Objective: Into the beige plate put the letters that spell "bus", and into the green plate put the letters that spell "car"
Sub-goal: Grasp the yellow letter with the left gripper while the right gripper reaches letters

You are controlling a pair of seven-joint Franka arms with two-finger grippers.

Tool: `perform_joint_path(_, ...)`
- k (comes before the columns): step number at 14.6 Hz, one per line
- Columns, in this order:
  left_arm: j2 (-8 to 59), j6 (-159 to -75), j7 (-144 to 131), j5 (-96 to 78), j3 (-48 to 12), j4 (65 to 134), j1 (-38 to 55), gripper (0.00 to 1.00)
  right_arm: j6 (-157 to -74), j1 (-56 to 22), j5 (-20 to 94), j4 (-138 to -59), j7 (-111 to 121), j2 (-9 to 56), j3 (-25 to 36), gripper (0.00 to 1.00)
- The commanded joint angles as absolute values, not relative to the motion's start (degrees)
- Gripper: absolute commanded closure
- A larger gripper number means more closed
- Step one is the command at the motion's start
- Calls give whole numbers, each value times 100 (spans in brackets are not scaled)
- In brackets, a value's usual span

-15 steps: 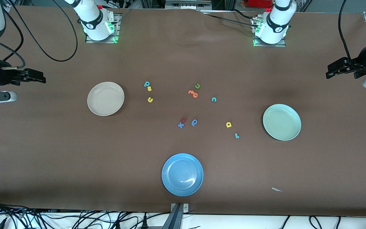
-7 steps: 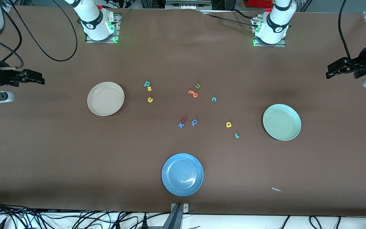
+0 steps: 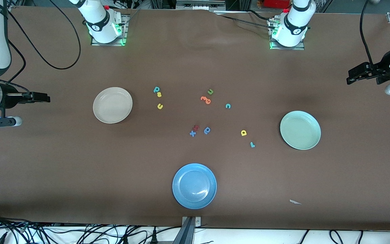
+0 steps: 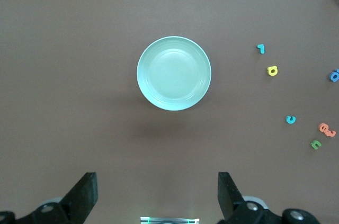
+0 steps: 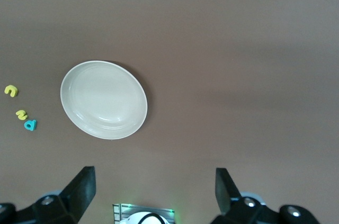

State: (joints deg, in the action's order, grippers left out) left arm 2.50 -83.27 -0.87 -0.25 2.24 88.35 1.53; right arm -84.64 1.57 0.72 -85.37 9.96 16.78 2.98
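Both claws hang spread and empty at the ends of the brown counter (image 3: 63, 162): left claw (image 3: 350, 77), right claw (image 3: 44, 98). The beige plate (image 3: 112, 105) and green plate (image 3: 300, 130) lie empty (letters scattered between them): teal b (image 3: 156, 89), teal c (image 3: 228, 106).

The right arm's base sits at the upper left of the front view. The arm swings out past the left edge of the frame and comes back in there. Its claw (image 3: 44, 98) points mostly down at the table, high in the air. Its two fingers (image 5: 79, 189) are spread wide with nothing between them.

The left arm's base sits at the upper right. Its claw (image 3: 352, 76) pokes in from the right edge, up in the air. Its fingers (image 4: 85, 195) are also wide apart and hold nothing.
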Motion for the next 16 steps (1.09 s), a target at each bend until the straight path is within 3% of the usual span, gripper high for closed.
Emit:
perform_joint_path(1, 237, -8402, 0, 176, 211, 8868, 158, 0, -8350, 123, 202, -8438, 1160, 1538, 202, 0)
perform_joint_path(6, 606, -8630, -395, 88, 123, 8877, 351, 0, -8341, 123, 202, -8165, 1370, 1600, 193, 0)
perform_joint_path(10, 1307, -9139, -1070, -272, -376, 8930, 352, 0, -8393, -201, 220, -8051, 856, 1600, 123, 0)
perform_joint_path(14, 2099, -10524, -2369, -281, -1097, 9323, 421, 0, -8437, -334, 703, -8059, 220, 1696, 123, 0)
perform_joint_path(16, 2459, -11273, -3038, -203, -1143, 9536, 763, 0, -8446, -316, 729, -8042, 350, 1862, 167, 0)
